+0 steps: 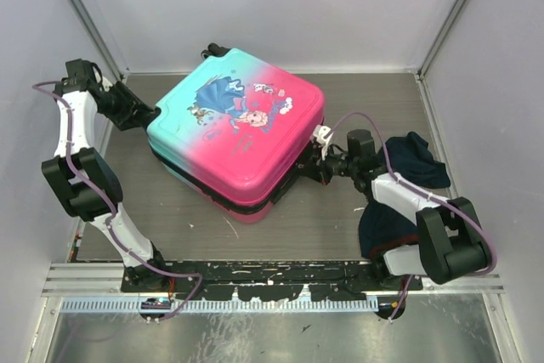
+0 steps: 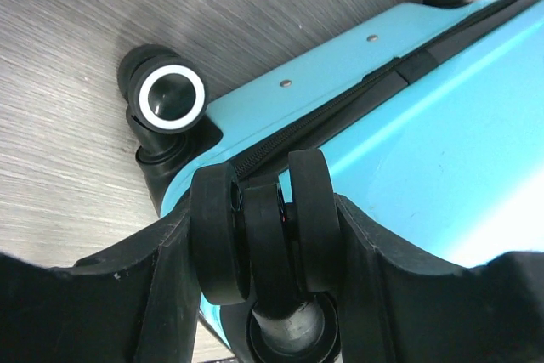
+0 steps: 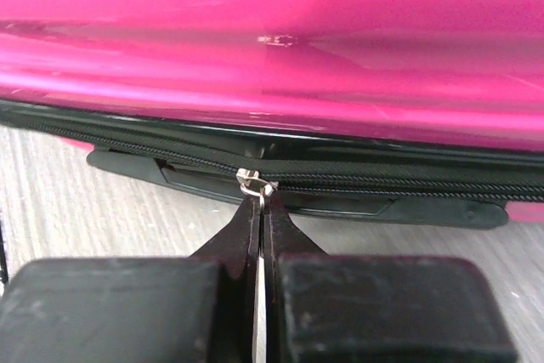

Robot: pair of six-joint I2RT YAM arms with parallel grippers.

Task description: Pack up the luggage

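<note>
The luggage (image 1: 246, 138) lies flat and closed in the middle of the table, its shell fading from turquoise to pink with a princess print on top. My left gripper (image 1: 140, 115) is at its far left corner. In the left wrist view the left gripper (image 2: 263, 218) is shut on a black twin wheel (image 2: 259, 235) of the turquoise shell (image 2: 425, 125). My right gripper (image 1: 316, 152) is at the right side of the case. Its fingertips (image 3: 262, 201) are pinched shut on the silver zipper pull (image 3: 253, 183), below the pink shell (image 3: 272, 65).
A dark navy cloth heap (image 1: 418, 161) lies on the table to the right of the case, partly under the right arm, with more of it (image 1: 381, 229) nearer the arm's base. A second wheel (image 2: 170, 98) stands beside the held one. Walls enclose the table.
</note>
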